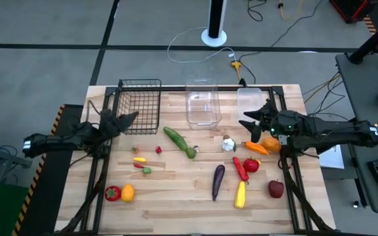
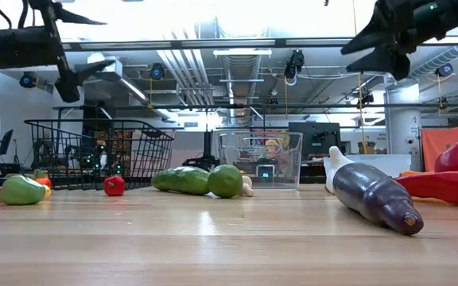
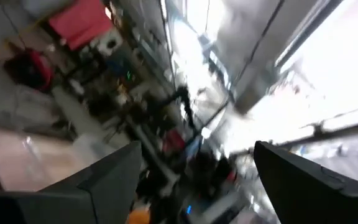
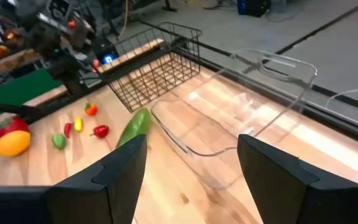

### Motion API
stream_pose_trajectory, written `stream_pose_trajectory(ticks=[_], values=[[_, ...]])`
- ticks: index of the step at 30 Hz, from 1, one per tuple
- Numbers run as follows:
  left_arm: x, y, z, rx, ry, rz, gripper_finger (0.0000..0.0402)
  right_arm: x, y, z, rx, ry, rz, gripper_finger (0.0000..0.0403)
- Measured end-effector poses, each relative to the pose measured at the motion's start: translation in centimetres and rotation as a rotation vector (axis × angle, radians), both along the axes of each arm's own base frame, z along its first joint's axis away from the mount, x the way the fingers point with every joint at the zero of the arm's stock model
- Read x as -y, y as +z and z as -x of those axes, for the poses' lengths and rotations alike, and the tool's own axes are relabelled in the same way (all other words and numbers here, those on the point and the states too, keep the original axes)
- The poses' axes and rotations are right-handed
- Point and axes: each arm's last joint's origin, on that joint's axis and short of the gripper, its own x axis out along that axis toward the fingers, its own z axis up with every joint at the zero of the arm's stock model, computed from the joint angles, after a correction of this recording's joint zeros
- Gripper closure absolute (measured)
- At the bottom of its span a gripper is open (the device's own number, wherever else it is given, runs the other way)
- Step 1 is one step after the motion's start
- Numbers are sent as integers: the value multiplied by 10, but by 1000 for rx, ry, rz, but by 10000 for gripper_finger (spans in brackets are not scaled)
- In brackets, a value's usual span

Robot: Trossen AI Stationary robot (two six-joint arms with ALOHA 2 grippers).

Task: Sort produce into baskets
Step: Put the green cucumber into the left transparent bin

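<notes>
The sorting is not started: all the produce, as the cucumber [image 1: 178, 140] and eggplant [image 1: 218, 181], lies on the desk [image 1: 176, 210], the black basket [image 1: 140, 105] and two clear bins [image 1: 202, 103] empty; left hand [image 1: 125, 119] and right hand [image 1: 254, 118] hover open, holding nothing

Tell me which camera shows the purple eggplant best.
The low view: the eggplant lies close and large, its whole side visible. The high view shows it small but complete, lying near the yellow pepper. Neither wrist view shows it.
</notes>
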Motion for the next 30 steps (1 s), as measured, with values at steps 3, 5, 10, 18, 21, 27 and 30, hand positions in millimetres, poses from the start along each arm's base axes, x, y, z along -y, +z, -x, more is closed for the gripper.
stream_pose_trajectory(ticks=[3,5,10,18,21,27,30], values=[[4,0,-9,-94,-32,-51,106,0,3,0,8,1,4,158],[8,5,-16,-158,-73,-94,106,0,4,0,5,1,5,158],[22,17,-37,-411,-172,-178,106,0,4,0,2,1,4,158],[56,32,-64,-787,-367,-218,106,0,1,1,-22,0,1,158],[74,39,-72,-874,-440,-260,106,0,1,1,-21,0,-1,158],[94,49,-89,-1005,-495,-333,106,0,3,1,-6,0,1,158],[98,53,-98,-1050,-493,-344,106,0,4,0,6,1,2,158]])
